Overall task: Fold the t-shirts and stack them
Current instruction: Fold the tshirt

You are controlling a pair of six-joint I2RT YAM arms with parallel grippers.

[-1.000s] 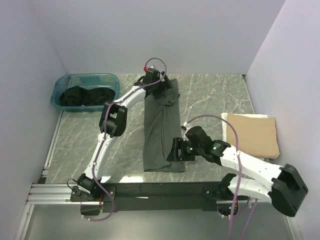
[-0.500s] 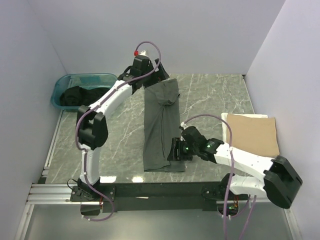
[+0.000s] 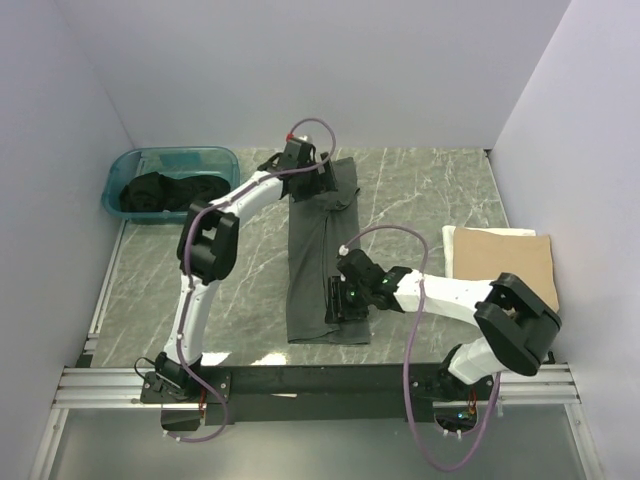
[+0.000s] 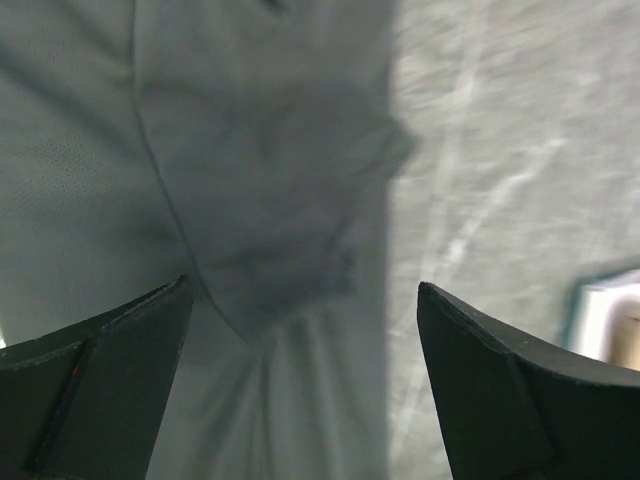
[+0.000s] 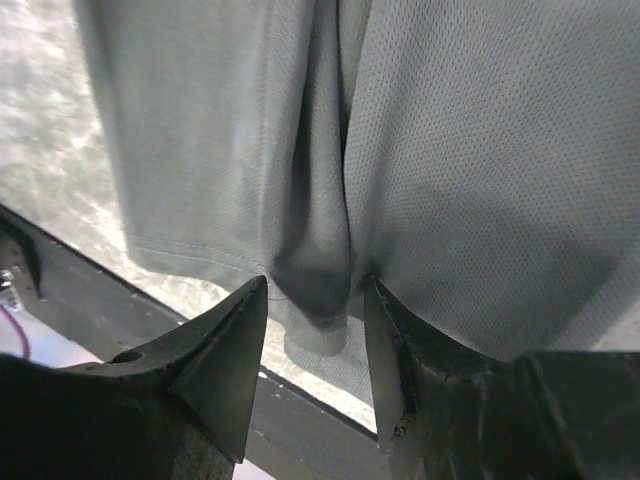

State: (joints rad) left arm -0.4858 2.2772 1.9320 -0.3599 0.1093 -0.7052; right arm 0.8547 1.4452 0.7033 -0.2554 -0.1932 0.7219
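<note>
The dark grey-olive t-shirt [image 3: 320,250] lies as a long folded strip down the middle of the table. My left gripper [image 3: 310,185] hangs over its far end, jaws wide open and empty; the left wrist view [image 4: 300,290] shows the cloth [image 4: 250,150] and its right edge below. My right gripper [image 3: 338,300] is at the near hem. In the right wrist view [image 5: 315,285] its jaws are closing on a raised fold of the shirt [image 5: 480,150]. A folded tan t-shirt [image 3: 505,265] lies at the right. Black t-shirts [image 3: 160,192] sit bunched in the tub.
The teal plastic tub [image 3: 222,158] stands at the back left. A pale cloth edge [image 3: 452,250] shows under the tan shirt. The black rail [image 3: 300,380] runs along the table's near edge, just below the shirt's hem. White walls close in three sides.
My left arm rose off the shirt's far end, then came back down over it, open. My right gripper slid left onto the near hem and is closing on a fold.
</note>
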